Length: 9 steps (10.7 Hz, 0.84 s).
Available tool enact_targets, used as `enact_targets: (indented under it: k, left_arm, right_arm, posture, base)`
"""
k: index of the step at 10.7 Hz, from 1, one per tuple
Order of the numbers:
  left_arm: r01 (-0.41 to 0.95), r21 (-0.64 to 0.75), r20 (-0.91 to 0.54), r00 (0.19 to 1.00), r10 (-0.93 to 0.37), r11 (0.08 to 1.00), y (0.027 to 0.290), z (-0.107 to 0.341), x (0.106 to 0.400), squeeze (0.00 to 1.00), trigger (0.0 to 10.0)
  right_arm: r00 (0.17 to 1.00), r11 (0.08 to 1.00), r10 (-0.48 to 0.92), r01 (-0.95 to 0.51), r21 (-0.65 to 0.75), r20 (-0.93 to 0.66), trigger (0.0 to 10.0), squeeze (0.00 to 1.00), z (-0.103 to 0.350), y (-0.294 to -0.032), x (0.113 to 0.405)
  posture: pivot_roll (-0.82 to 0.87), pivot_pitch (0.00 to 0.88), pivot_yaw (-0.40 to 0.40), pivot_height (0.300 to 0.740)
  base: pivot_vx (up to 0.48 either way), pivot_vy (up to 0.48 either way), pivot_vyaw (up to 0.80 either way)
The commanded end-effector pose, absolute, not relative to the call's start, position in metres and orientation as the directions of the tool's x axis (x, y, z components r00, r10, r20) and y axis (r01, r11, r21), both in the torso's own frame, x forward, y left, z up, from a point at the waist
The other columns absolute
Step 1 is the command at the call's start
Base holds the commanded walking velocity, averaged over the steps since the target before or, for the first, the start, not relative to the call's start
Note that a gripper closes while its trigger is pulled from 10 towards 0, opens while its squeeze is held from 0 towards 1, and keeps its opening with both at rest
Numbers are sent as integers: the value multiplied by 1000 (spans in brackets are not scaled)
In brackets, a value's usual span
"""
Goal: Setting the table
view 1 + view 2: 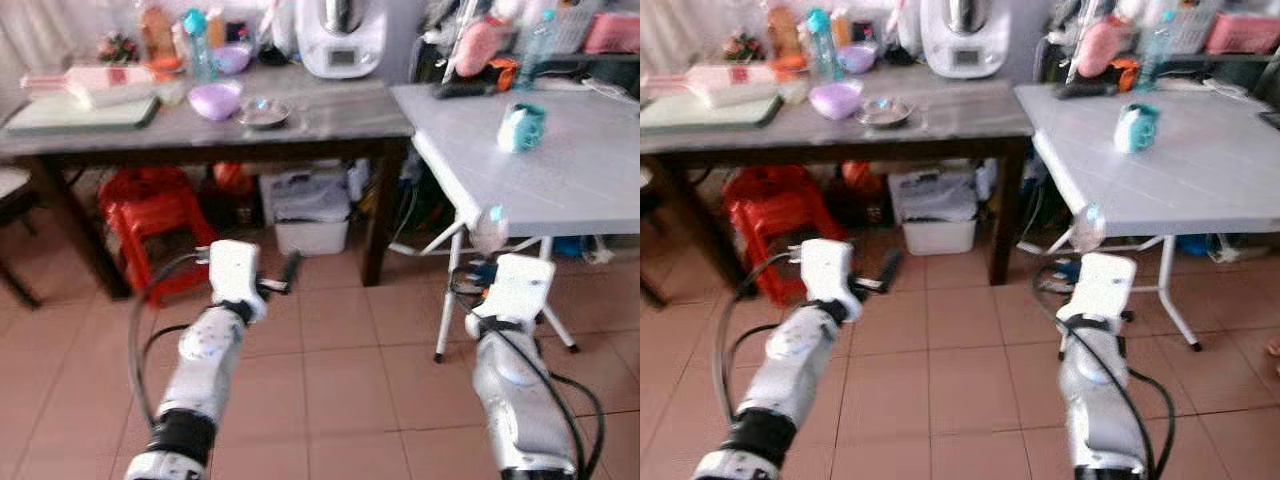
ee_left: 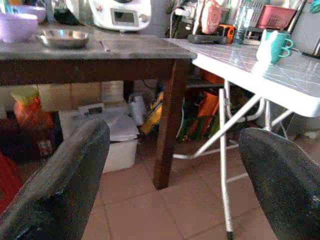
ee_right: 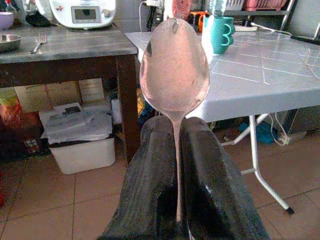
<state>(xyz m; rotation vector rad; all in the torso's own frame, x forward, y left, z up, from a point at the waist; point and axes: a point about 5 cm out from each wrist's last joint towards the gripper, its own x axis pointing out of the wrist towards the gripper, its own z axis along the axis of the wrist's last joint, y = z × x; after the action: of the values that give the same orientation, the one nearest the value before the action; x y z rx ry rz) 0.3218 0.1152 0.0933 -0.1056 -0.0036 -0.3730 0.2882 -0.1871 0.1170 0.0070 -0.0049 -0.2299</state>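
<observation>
My right gripper (image 3: pixel 176 125) is shut on the handle of a metal spoon (image 3: pixel 174 75), whose bowl stands upright above the fingers. It hangs over the tiled floor, just in front of the white folding table (image 1: pixel 570 170). A teal mug (image 1: pixel 522 127) stands on that table. My left gripper (image 2: pixel 175 165) is open with nothing in it, low in front of the dark wooden table (image 1: pixel 330 125). On the wooden table are a purple bowl (image 1: pixel 215 100), a small metal dish (image 1: pixel 265 112) and a fork (image 3: pixel 39 40).
A white kitchen appliance (image 1: pixel 342 40), bottles and a green board (image 1: pixel 85 112) crowd the back of the wooden table. Under it stand a red stool (image 1: pixel 155 215) and a white bin (image 1: pixel 312 215). The folding table's legs (image 1: pixel 448 300) splay near my right arm.
</observation>
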Motion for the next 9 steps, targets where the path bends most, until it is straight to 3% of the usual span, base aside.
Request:
enact_targets:
  k: [1,5,9]
  left_arm:
    - [376,-106,26,926,-376,920,116,95,321,0,10000]
    - [392,-122,27,920,-392,912,113,95,320,0,10000]
    - [404,-133,20,914,-405,905,109,93,319,0,10000]
  right_arm:
    - [974,975,-222,221,12,42,10000,0,124,-186,290]
    - [975,976,-218,217,18,45,10000,0,124,-186,289]
    - [975,976,-216,215,17,52,10000,0,126,-186,289]
  posture:
    - [-21,0,10,740]
    - [-26,0,13,740]
    - [-28,0,14,740]
  base:
    - [364,0,519]
    - [382,0,513]
    - [392,0,0]
